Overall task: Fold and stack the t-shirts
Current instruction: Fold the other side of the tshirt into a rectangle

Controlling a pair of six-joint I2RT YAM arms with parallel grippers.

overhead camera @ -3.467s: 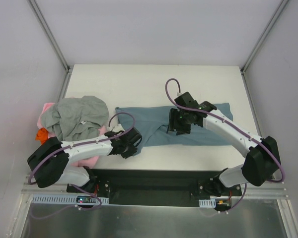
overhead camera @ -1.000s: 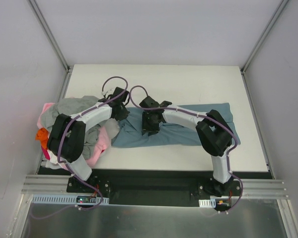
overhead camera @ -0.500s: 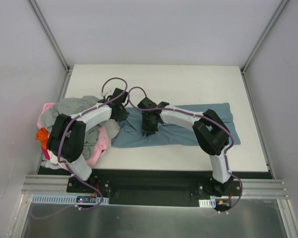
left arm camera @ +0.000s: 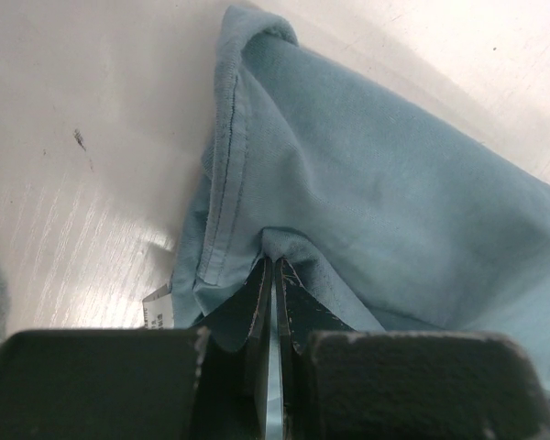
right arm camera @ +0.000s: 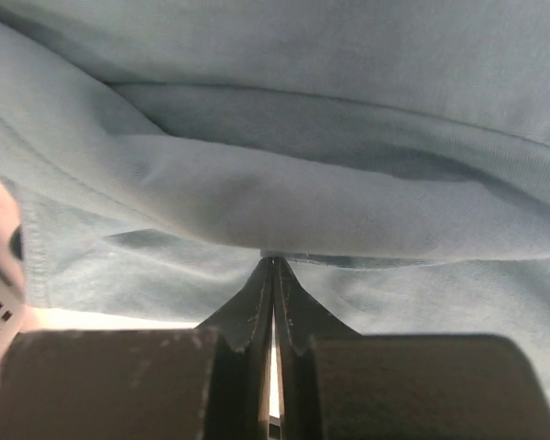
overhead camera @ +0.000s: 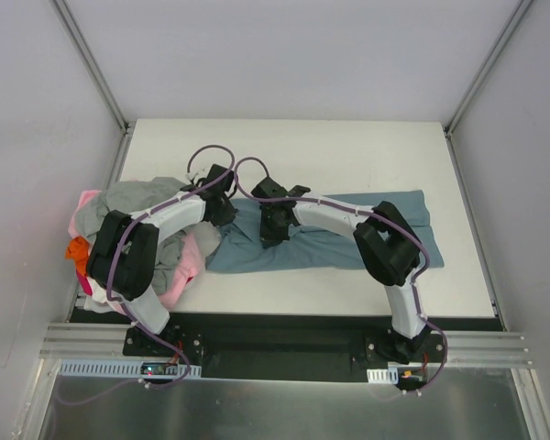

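1. Top view: both wrists cover their own fingertips, so the grip can only be read from the wrist cams.
2. The left arm lies across the heap at the table's 9 o'clock edge. The pink cloth t-shirt (overhead camera: 178, 282) and the orange cloth t-shirt (overhead camera: 76, 247) show only as edges. The light grey cloth t-shirt (overhead camera: 133, 203) sits crumpled on top.
3. Right gripper (right arm camera: 273, 261): clenched, pinching a raised ridge of the dusty slate-blue cloth t-shirt (overhead camera: 396, 207). The cloth fills most of that frame, and its lower edge and left end show.
4. Left gripper (left arm camera: 273, 267): clenched, with a fold of the same shirt nipped at the tips beside a stitched hem. The white sewn-in label (left arm camera: 157, 307) at 8 o'clock of the tips has unreadable print.
5. The blue shirt lies flat and wide on the white tabletop (overhead camera: 348, 151), from centre out toward 3 o'clock. It is bunched at its 9 o'clock end, where both grippers meet, and that end touches the heap.
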